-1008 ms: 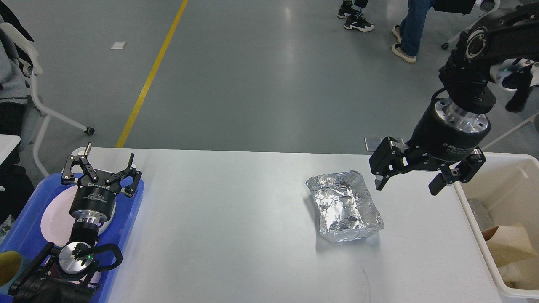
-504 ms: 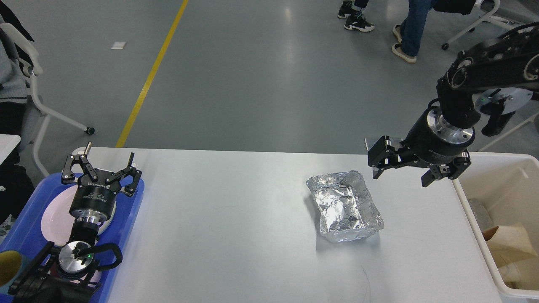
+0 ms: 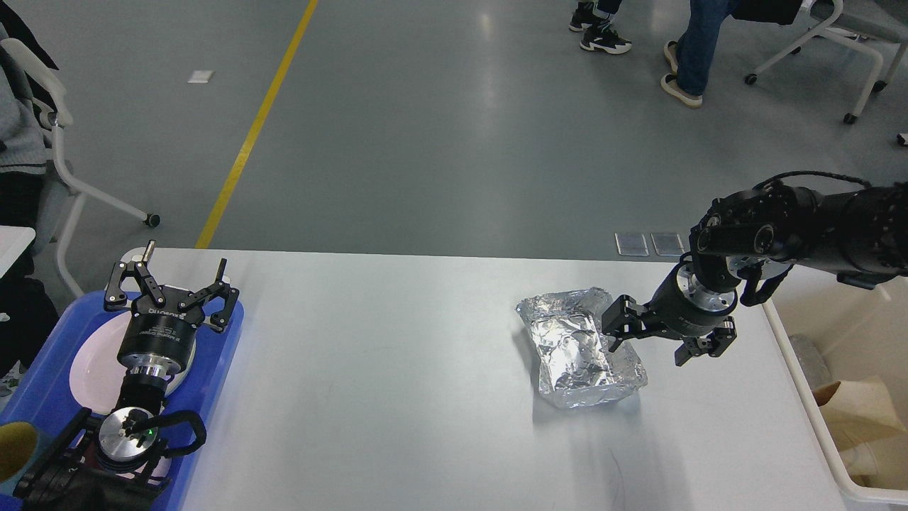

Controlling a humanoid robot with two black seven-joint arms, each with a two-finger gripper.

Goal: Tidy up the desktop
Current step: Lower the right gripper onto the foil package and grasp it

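The bench [image 3: 397,369], a large smooth white rectangular tabletop with rounded corners, carries one stray thing: a crumpled silver foil tray [image 3: 580,348], right of centre, long axis running near-to-far. The right end effector [image 3: 649,341] hangs at the tray's right rim, jaws spread wide, one finger over the tray and one outside it, so the wall lies between them. The left end effector [image 3: 170,287], also spread wide, is well apart over a blue plastic tray [image 3: 220,355]. A cream-white plastic bin [image 3: 801,397] stands just right. Grey floor beyond.
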